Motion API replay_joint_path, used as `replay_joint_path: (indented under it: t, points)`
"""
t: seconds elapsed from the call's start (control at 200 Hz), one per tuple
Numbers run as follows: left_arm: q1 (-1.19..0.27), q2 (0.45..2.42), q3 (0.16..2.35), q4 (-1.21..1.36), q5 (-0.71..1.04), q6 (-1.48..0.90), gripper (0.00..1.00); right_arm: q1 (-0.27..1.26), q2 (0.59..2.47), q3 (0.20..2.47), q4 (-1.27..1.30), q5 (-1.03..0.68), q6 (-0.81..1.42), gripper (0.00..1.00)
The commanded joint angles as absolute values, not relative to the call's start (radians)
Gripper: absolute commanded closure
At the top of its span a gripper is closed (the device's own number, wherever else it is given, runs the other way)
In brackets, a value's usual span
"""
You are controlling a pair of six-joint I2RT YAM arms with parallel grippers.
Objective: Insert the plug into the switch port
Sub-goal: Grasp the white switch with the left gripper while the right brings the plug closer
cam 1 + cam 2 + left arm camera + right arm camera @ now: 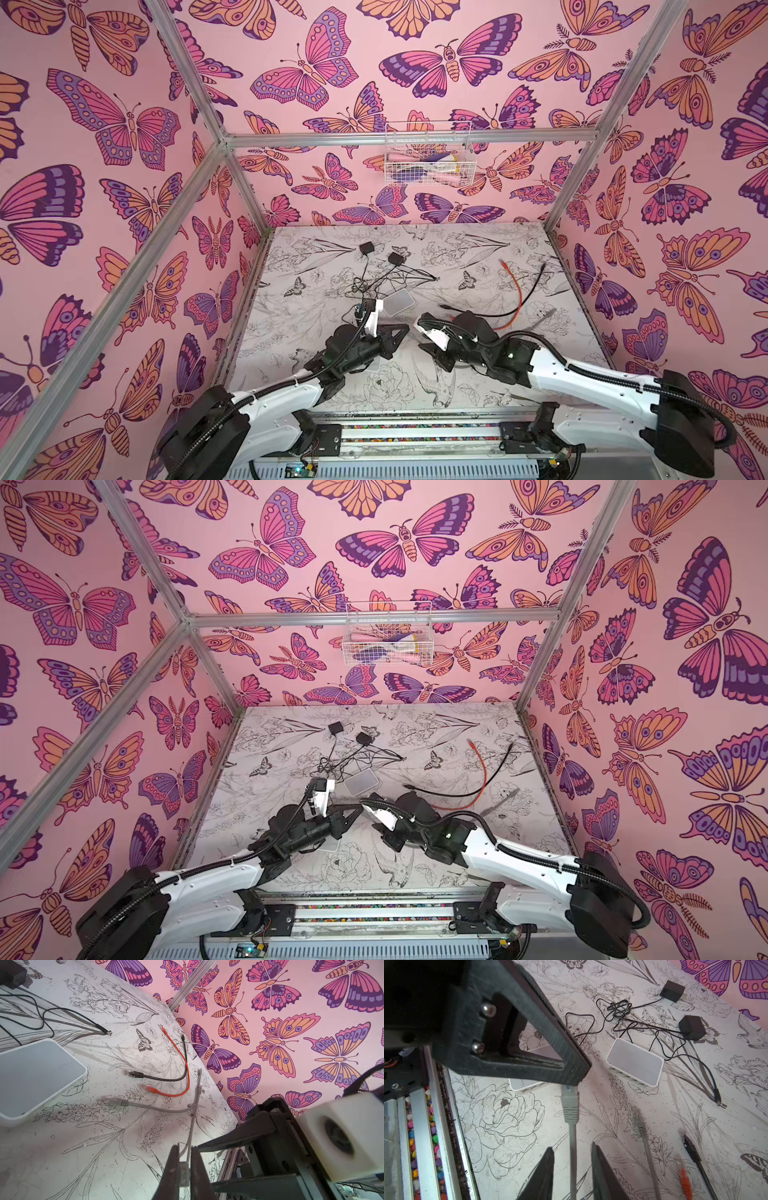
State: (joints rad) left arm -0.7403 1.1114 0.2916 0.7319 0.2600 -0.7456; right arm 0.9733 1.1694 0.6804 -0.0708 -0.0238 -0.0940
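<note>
Right wrist view gives the clearest look at the plug (569, 1101): grey, ribbed boot, a bit of blue at its head, sticking out from the tip of the left gripper (579, 1081), which pinches it. Its grey cable (573, 1159) runs straight between the fingers of the right gripper (572, 1146), which are spread, one on each side, with a gap to the cable on both sides. Left wrist view shows the pinch itself, both fingers pressed onto a grey block, but not the boot. Both top views show only the two grippers tip to tip above the middle of the surface (478, 249), toward the front edge; the plug is too hidden there to make out. The switch (634, 1064), white with a grey top, sits just behind them, and its ports (626, 1076) show only in the right wrist view; the left wrist view gets just its top and a rounded corner. A second switch (525, 1084) is partly hidden behind the left finger. A loose grey plug (116, 1101), an orange cable (188, 1076) and a black cable (166, 1078) lie toward the right edge, and two power adapters (691, 1027) toward the back.
</note>
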Motion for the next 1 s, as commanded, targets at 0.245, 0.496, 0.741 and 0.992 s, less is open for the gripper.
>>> replay_joint_path:
  t: [0.245, 0.496, 0.741, 0.992]
  points:
    - [-0.745, 1.099, 0.29, 0.75, 0.241, -0.762, 1.0, 0.982, 1.261, 0.758, -0.029, -0.054, -0.12, 0.68]
    - [-0.745, 1.09, 0.275, 0.759, 0.239, -0.765, 1.0, 0.98, 1.303, 0.782, -0.026, -0.038, -0.126, 0.75]
    - [-0.744, 1.075, 0.265, 0.749, 0.227, -0.761, 1.0, 0.98, 1.299, 0.788, -0.029, -0.038, -0.124, 0.98]
    - [-0.739, 1.059, 0.262, 0.724, 0.205, -0.762, 0.92, 0.981, 1.278, 0.778, -0.031, -0.026, -0.118, 1.0]
